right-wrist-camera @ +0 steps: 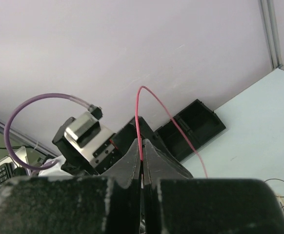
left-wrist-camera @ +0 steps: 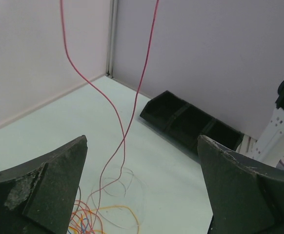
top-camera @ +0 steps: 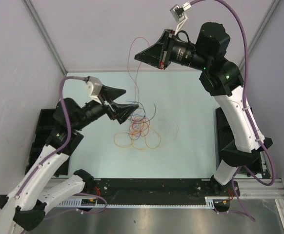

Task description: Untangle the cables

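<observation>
Cables [top-camera: 139, 131] heaped, curly orange, blue; red strand [right-wrist-camera: 138, 126] pinched, right gripper [right-wrist-camera: 142, 152]

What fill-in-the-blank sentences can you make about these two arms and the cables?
The cable pinched by the right gripper is coloured ___.
The left gripper is ___.
In the tangle on the table, the widest loops are ___.
Missing words: red; open; orange.

The table [top-camera: 191, 107] is seen from above and behind, while the red cable [right-wrist-camera: 137, 122] is shared by both close wrist views.
</observation>
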Action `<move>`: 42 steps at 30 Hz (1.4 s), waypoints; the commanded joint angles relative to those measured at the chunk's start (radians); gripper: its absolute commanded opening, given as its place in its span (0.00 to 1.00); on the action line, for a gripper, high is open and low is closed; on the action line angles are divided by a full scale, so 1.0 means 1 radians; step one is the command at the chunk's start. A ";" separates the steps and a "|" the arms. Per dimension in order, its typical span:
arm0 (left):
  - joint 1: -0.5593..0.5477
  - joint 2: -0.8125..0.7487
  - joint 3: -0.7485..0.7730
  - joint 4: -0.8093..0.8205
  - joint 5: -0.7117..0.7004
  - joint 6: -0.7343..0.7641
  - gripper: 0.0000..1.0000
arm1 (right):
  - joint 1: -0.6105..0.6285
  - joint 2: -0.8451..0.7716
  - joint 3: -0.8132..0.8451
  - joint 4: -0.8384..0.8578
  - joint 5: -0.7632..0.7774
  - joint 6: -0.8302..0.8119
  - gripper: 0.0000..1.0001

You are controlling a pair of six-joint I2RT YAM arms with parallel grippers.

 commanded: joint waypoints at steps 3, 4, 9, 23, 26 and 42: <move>-0.072 0.068 -0.036 0.079 -0.056 0.076 1.00 | -0.005 -0.038 -0.030 0.041 -0.024 0.003 0.00; -0.076 0.079 -0.050 0.098 -0.060 0.076 1.00 | -0.005 -0.041 -0.036 0.047 -0.027 0.003 0.00; -0.088 0.125 -0.087 0.162 -0.101 0.065 0.96 | -0.005 -0.042 -0.045 0.053 -0.032 0.003 0.00; -0.128 0.200 -0.041 0.188 -0.291 0.044 0.00 | -0.041 -0.109 -0.177 0.105 -0.027 0.023 0.00; -0.130 0.182 -0.030 0.182 -0.313 0.044 0.00 | -0.055 -0.146 -0.269 0.176 -0.032 0.057 0.00; -0.130 0.329 0.629 -0.184 -0.440 0.070 0.00 | -0.322 -0.280 -0.782 0.274 0.101 0.143 1.00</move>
